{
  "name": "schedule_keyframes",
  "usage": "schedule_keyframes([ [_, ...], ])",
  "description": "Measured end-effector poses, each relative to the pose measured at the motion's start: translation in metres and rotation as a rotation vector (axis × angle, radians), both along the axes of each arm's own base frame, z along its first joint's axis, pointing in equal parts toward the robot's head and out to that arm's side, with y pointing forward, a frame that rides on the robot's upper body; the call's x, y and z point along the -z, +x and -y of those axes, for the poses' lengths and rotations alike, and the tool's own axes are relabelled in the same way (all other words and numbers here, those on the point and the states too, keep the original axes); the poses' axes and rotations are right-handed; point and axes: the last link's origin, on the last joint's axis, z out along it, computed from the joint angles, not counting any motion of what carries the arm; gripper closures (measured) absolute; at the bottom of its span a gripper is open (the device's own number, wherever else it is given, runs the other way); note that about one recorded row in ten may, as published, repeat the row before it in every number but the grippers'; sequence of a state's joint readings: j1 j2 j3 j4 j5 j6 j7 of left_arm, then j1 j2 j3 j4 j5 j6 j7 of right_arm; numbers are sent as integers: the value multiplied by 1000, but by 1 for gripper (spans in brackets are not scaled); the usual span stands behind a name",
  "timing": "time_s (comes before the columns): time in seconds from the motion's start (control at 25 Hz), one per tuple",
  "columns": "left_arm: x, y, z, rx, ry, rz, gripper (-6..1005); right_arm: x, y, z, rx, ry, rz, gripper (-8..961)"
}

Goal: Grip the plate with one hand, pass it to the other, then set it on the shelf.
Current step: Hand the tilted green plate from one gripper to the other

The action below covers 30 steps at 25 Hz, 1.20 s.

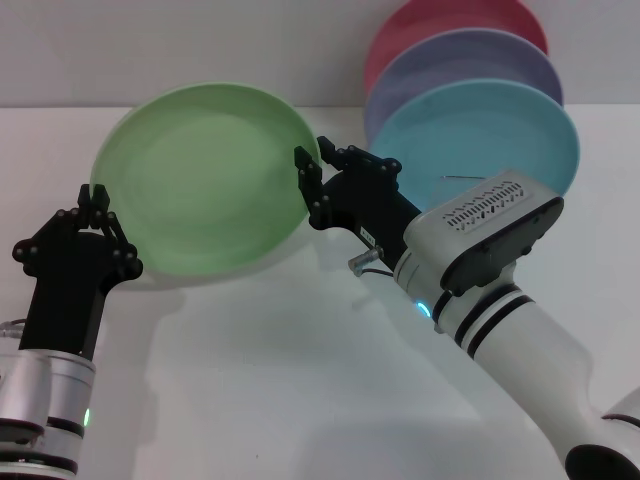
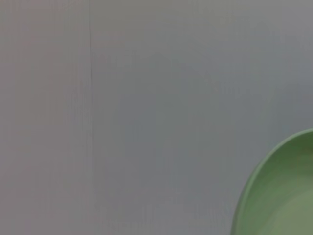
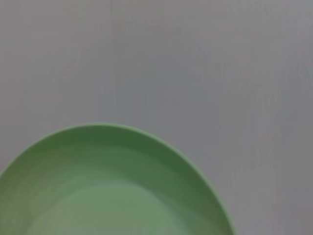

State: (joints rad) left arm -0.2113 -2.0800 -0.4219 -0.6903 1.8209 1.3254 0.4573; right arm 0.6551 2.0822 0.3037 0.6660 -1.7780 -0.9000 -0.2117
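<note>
1. The left claw rises from the lower left, its fingers together on the left rim of the green plate
2. The right claw reaches in from the right, clamped on the opposite rim
3. The plate is held tilted above the white table
4. Teal plate, purple plate and red plate stand behind the right arm

This looks like a bare robot test bench in a lab, not a lived-in kitchen: a plain white table meets a blank pale wall, with no furnishings around. The only household things are the green plate in the claws and the coloured plates staged upright at the back, a teal-blue plate, a lavender-purple plate and a red plate.
</note>
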Motion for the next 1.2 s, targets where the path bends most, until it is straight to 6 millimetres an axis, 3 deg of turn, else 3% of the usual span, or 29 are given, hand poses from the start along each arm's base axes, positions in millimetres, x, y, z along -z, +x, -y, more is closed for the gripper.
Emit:
schedule_keyframes([
  [1.2, 1, -1, 1, 3, -5, -2, 965, 1, 1, 0, 5, -4, 6, 789],
])
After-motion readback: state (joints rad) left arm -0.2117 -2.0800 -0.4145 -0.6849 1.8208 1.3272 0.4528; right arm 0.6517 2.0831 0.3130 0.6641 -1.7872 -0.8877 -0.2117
